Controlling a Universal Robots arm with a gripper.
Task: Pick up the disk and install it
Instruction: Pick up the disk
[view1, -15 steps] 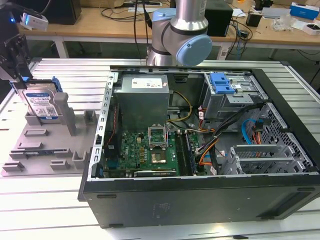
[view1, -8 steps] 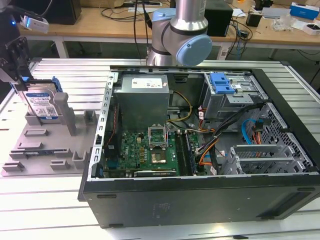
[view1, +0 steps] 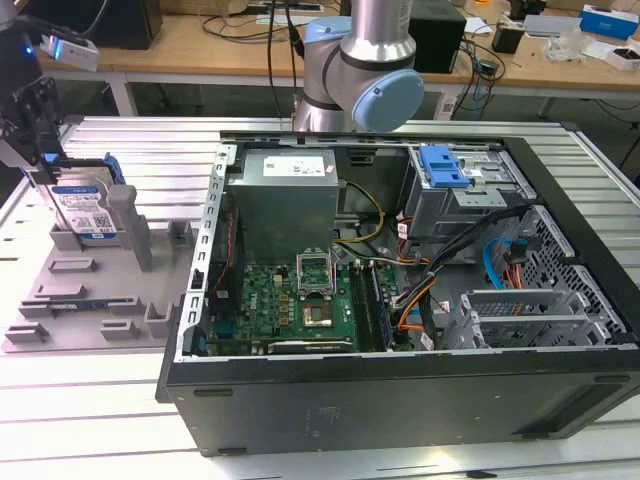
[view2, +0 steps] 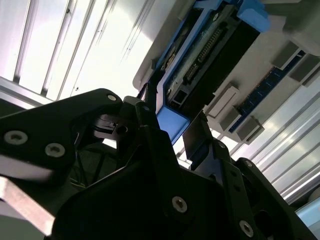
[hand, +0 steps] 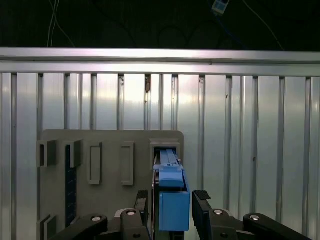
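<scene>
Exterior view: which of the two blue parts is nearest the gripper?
The rail framing the disk, in the gray holder at the exterior view's left; the other sits in the computer case.

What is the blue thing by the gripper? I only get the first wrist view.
Observer: It is the blue rail of the disk. The exterior view shows a silver drive with a white-and-blue label, standing upright in a gray holder.
Operator: Is a computer near it?
Observer: Yes. At the exterior view's right of the holder lies an open computer case, with its green board in sight.
Operator: What does the disk's back look like?
Observer: The second wrist view shows a circuit board there, with a row of connector pins.
</scene>
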